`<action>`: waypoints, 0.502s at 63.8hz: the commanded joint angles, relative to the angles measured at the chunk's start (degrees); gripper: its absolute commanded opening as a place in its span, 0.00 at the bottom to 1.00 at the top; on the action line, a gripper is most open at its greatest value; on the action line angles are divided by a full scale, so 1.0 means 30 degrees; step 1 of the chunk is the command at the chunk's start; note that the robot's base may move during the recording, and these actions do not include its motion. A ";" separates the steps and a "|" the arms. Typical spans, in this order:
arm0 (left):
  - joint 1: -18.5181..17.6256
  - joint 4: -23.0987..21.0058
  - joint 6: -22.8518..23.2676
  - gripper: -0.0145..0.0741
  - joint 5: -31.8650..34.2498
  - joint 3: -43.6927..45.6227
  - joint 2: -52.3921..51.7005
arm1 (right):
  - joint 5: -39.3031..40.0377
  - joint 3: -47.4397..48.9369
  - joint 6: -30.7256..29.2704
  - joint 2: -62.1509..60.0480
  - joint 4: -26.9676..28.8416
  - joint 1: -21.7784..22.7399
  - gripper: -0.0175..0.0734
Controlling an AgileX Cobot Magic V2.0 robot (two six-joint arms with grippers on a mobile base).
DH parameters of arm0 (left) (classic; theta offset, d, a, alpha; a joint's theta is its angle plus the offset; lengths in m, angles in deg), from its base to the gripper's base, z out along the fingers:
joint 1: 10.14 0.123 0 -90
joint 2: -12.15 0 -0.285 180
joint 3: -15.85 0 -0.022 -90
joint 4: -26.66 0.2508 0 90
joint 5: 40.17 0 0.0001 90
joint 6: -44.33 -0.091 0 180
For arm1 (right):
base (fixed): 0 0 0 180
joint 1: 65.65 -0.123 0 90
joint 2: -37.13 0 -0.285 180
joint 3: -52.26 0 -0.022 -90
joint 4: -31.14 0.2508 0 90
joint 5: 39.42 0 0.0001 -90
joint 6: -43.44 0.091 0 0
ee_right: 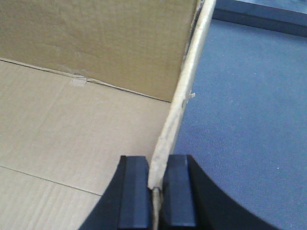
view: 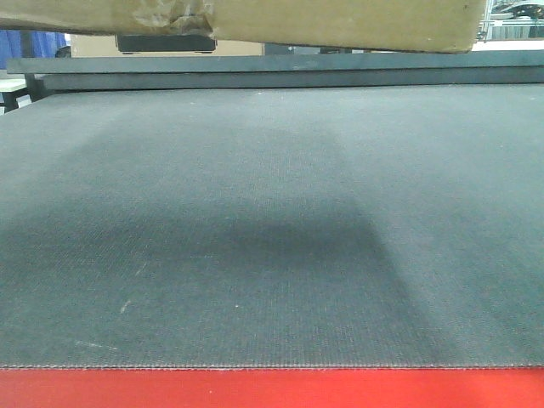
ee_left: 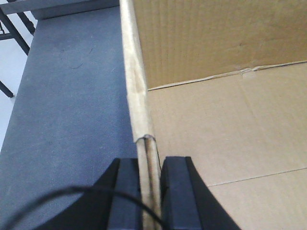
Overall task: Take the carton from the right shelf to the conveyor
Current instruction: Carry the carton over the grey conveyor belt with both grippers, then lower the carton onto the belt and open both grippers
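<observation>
Front view: the carton is at the top, above the far side of the conveyor. The belt's red edge runs along the front, w/ a dark shadow mid-belt.

Left wrist view: the left gripper is pinched tight on the carton's side wall. Inside the box you see just its brown floor & far wall. Grey belt is to the left.

Right wrist view: the right gripper is clamped on the other side wall. Same bare inside, w/ belt to the right.

The left tool and right tool have matte black, blocky fingers, and a thin black cable arcs across the left tool's base.
</observation>
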 commanded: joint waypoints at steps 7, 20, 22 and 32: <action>-0.0142 0.0285 -0.0125 0.14 0.0646 0.0149 -0.0102 | 0.1131 0.0068 -0.0231 -0.0260 0.0162 -0.0080 0.12; -0.0142 0.0286 -0.0125 0.14 0.0646 0.0149 -0.0102 | 0.1131 0.0068 -0.0231 -0.0260 0.0162 -0.0080 0.12; -0.0142 0.0286 -0.0125 0.14 0.0646 0.0149 -0.0102 | 0.1141 0.0068 -0.0231 -0.0260 0.0196 -0.0080 0.12; -0.0142 0.0286 -0.0125 0.14 0.0646 0.0149 -0.0102 | 0.1026 0.0068 -0.0231 -0.0260 0.0196 -0.0080 0.12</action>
